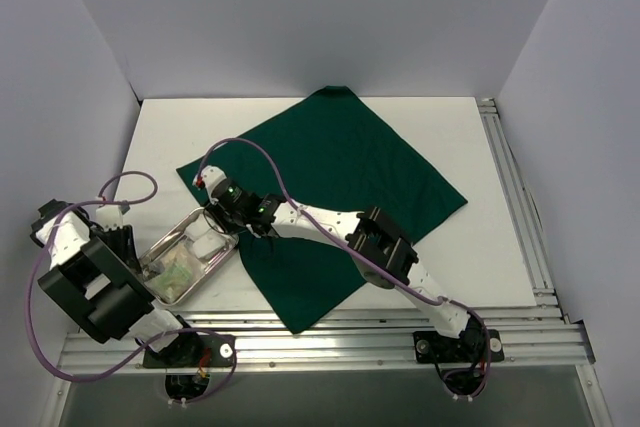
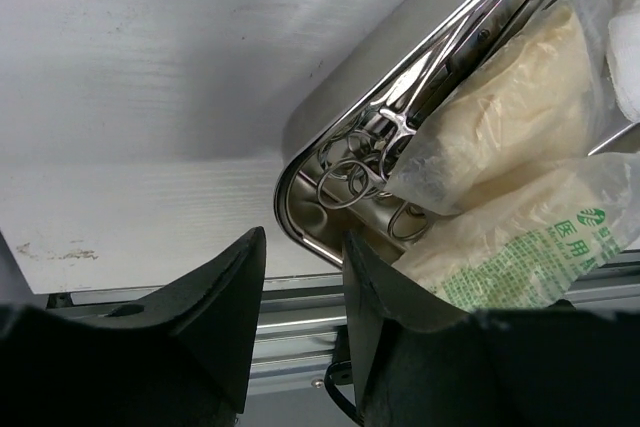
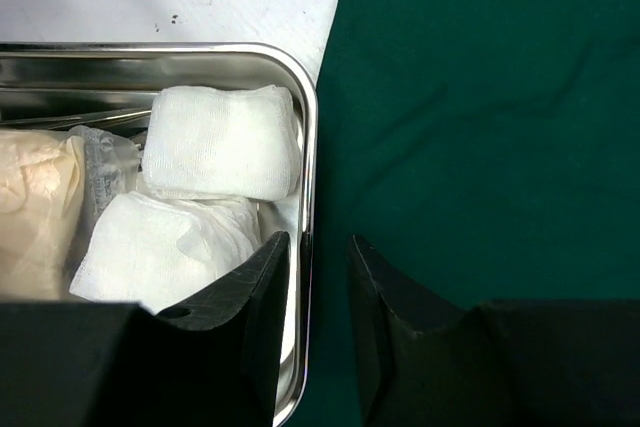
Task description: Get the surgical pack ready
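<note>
Table (image 1: 300, 117): one tray (image 3: 230, 50), two gauze pads (image 3: 222, 142), two packets (image 2: 500, 117); left claw (image 2: 304, 237), right claw (image 3: 317, 240) apart

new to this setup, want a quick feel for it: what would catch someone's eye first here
The big dark green cloth spread as a diamond across the white table stands out first. At its left edge sits a shiny steel tray packed with white gauze pads, clear packets and scissors, and the right arm's jaws straddle its wall.
</note>
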Controlling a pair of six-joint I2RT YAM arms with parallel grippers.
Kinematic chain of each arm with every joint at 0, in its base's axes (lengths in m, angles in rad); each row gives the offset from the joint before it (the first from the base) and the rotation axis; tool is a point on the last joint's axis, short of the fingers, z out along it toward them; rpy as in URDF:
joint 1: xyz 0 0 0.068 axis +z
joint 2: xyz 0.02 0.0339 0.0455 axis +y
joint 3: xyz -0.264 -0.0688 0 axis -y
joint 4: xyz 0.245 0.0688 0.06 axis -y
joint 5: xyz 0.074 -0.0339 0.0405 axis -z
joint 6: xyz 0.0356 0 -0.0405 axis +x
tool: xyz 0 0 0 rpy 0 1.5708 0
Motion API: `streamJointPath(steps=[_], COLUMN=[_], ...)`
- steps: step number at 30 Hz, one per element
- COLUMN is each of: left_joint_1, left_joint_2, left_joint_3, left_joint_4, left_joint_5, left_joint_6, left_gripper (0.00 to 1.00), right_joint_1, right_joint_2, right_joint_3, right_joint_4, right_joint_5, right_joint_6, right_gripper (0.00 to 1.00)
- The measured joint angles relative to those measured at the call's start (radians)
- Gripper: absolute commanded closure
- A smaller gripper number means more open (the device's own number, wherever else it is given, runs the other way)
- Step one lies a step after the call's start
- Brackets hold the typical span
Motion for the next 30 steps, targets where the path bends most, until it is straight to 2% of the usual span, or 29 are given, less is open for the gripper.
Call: streamJointPath(steps=[5,15,22,27,30], left_joint_1=[-0.029,-0.042,-0.042,-0.042,-0.042], left_joint_2=[0.019,0.019,0.019,0.019,0.020], left_joint_3=[-0.034,-0.081,-0.081,-0.080,-0.069], left_joint_4=[0.042,0.085,0.091,0.089,0.084], left_joint_5=[-0.013,-0.040,-0.039,-0.042,-0.054], left_joint_6=[-0.019,-0.024,-0.046,-0.047,-0.046], left_gripper=[0.56,0.70,0.86,0.94,0.98], right_joint_1=[0.000,0.001,0.011,0.018,0.023], right_joint_2=[0.027,0.085,0.085,0.086,0.094], right_joint_3=[0.027,0.030,0.030,0.047,0.071], right_joint_4=[0.003,-0.003,-0.006,-0.035,-0.059], right_joint_5=[0.000,0.000,0.004,0.008,0.013], right_joint_6=[0.000,0.004,0.007,0.011,0.018], right_gripper=[0.76,0.80,0.90,0.99,1.00])
